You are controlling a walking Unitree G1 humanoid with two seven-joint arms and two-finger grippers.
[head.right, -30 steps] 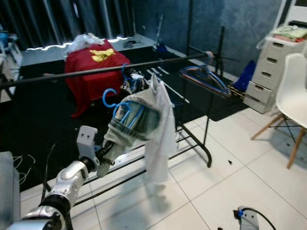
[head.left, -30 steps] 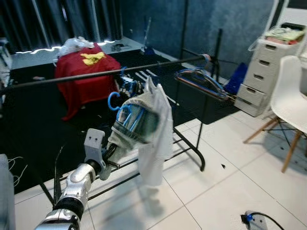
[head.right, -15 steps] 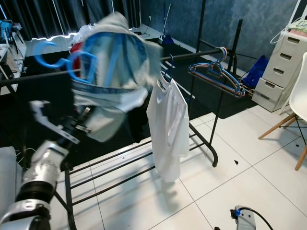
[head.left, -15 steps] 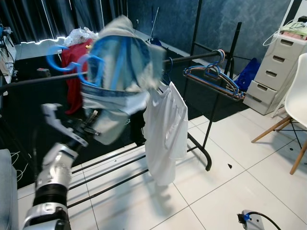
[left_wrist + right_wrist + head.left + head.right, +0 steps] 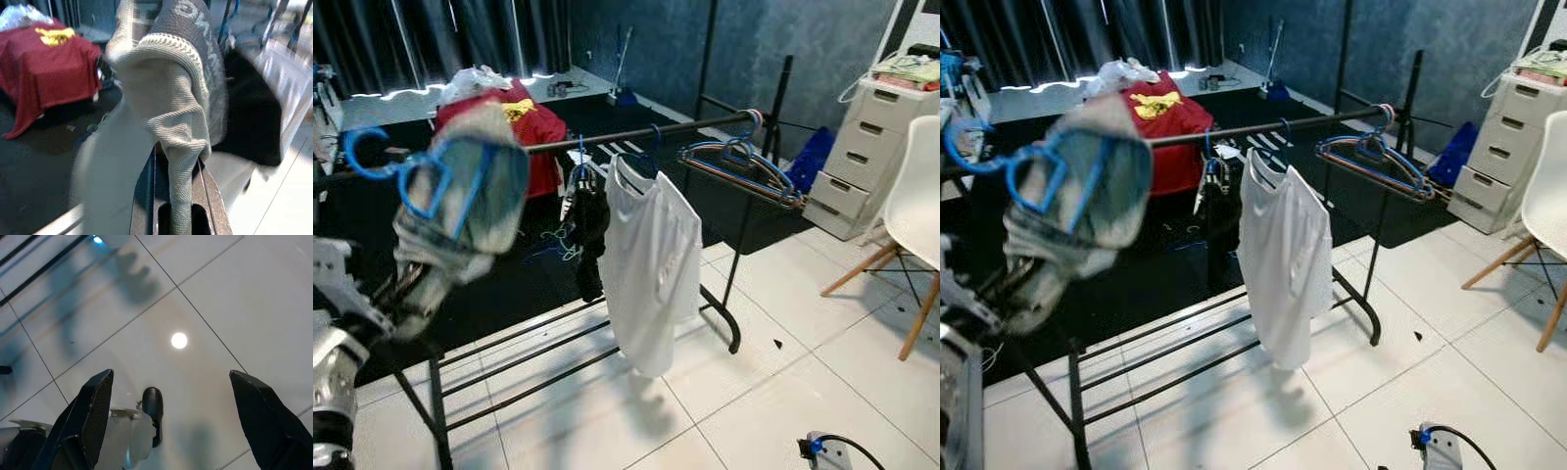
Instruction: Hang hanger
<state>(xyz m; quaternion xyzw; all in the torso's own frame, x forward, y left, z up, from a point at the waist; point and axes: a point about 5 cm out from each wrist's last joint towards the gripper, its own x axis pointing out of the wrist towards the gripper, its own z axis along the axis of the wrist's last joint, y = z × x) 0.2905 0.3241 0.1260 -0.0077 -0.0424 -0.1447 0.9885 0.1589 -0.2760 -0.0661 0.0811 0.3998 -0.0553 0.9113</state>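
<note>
- My left gripper [image 5: 173,196] is clamped on a fold of pale grey knitted garment [image 5: 470,211], its two black fingers [image 5: 144,196] pinching the ribbed cloth between them.
- That garment is draped over a blue plastic hanger [image 5: 406,174], and I am holding both up at the left end of the long black clothes rail [image 5: 636,134], on the near side of it; the picture is blurred here.
- The hanger's blue hook [image 5: 360,147] points away to the left and I cannot tell whether it touches the rail.
- On the rail, near its middle, a white sleeveless shirt [image 5: 651,259] hangs on its own hanger, with a dark garment [image 5: 590,230] just beside it on the left.
- At the right end of the rail sits a bunch of bare coloured hangers [image 5: 739,166].
- Behind the rack, a red cloth with a crumpled yellow cloth on it covers something low on the dark floor.
- A white chest of drawers [image 5: 857,162] and a white chair with wooden legs [image 5: 911,206] stand close together at the right.
- My right gripper [image 5: 171,421] hangs over the white tiled floor [image 5: 205,298], fingers spread wide with nothing between them.
</note>
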